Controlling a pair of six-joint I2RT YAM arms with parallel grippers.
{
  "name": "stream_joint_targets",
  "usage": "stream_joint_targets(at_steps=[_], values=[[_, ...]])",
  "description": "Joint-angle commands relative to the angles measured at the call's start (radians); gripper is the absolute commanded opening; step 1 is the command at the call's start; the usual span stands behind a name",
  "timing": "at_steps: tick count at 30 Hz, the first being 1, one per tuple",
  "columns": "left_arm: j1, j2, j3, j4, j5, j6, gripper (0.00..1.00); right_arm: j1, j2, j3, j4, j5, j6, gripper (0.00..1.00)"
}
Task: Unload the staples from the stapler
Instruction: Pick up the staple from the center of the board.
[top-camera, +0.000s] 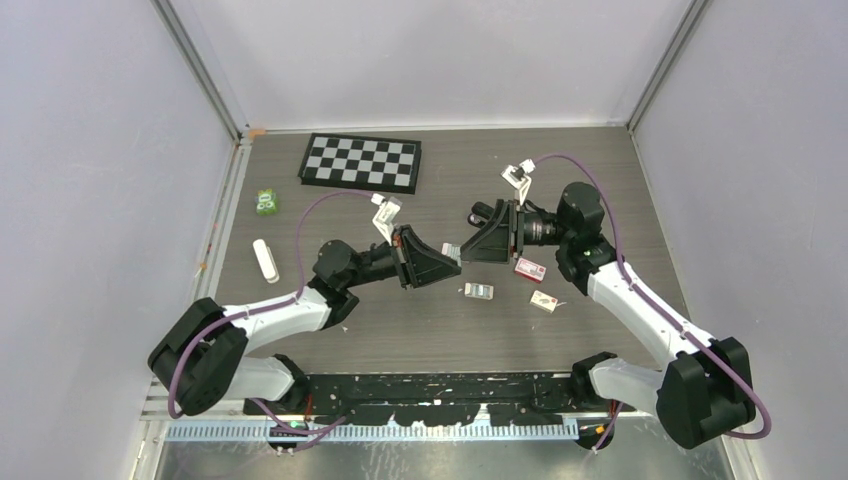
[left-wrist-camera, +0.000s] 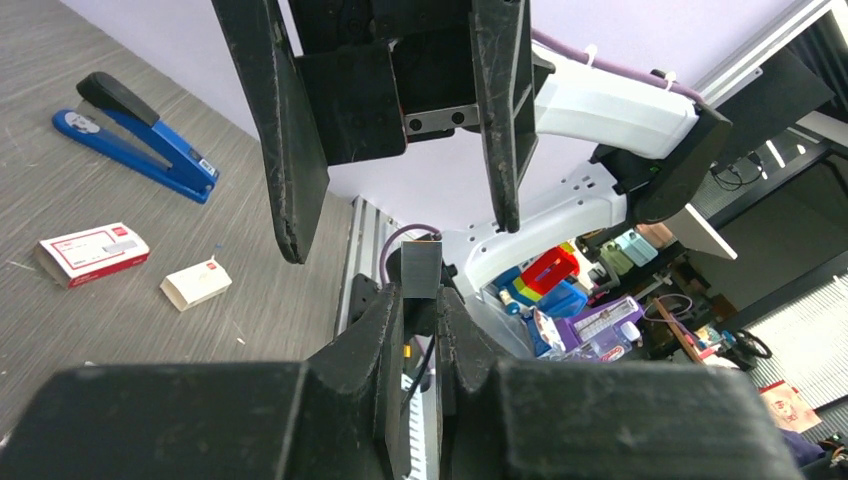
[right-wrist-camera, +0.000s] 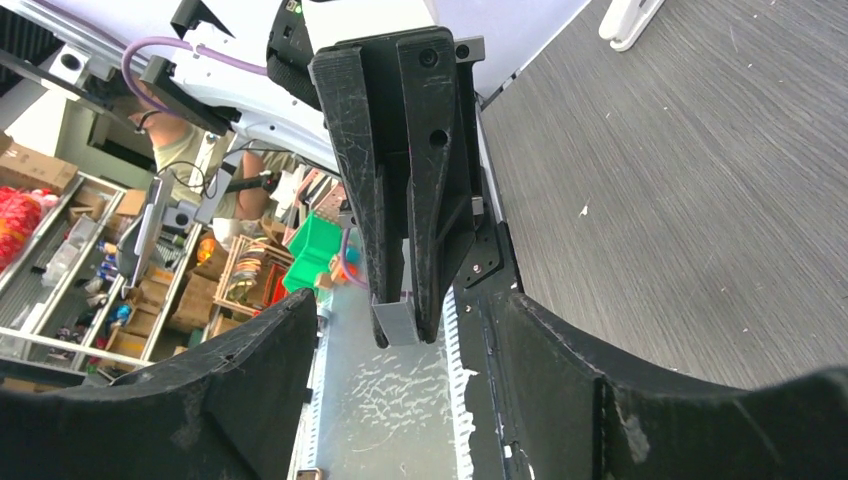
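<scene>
Left wrist: one stapler (left-wrist-camera: 140, 135), two boxes (left-wrist-camera: 92, 253), one gripped staple strip (left-wrist-camera: 421, 268).

The fingers (left-wrist-camera: 360, 400) are scuffed matt black plastic; the staples (left-wrist-camera: 420, 268), dull grey metal.

In the top view the right gripper (top-camera: 466, 248) covers much of the stapler (top-camera: 482, 212). The left gripper (left-wrist-camera: 418, 300) hides the staple strip's (left-wrist-camera: 421, 268) lower part.
</scene>
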Motion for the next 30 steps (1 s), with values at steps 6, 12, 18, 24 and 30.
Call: stream_joint_targets(at_steps=[6,12,18,24,30], values=[[-0.017,0.008,-0.004,0.099,-0.049,-0.01,0.01,0.019,-0.025,0.043,0.054,-0.014,0.01,0.7],[-0.027,0.021,-0.005,0.101,-0.062,-0.005,0.01,0.023,-0.03,0.044,0.057,-0.013,0.005,0.63],[-0.036,0.043,-0.001,0.125,-0.068,-0.01,0.01,0.029,-0.028,0.044,0.054,-0.014,0.0,0.55],[-0.04,0.041,-0.002,0.131,-0.077,-0.013,0.01,0.03,-0.027,0.057,-0.005,-0.015,-0.049,0.46],[-0.04,0.04,-0.014,0.131,-0.087,-0.01,0.01,0.03,-0.026,0.059,-0.022,-0.01,-0.07,0.42]])
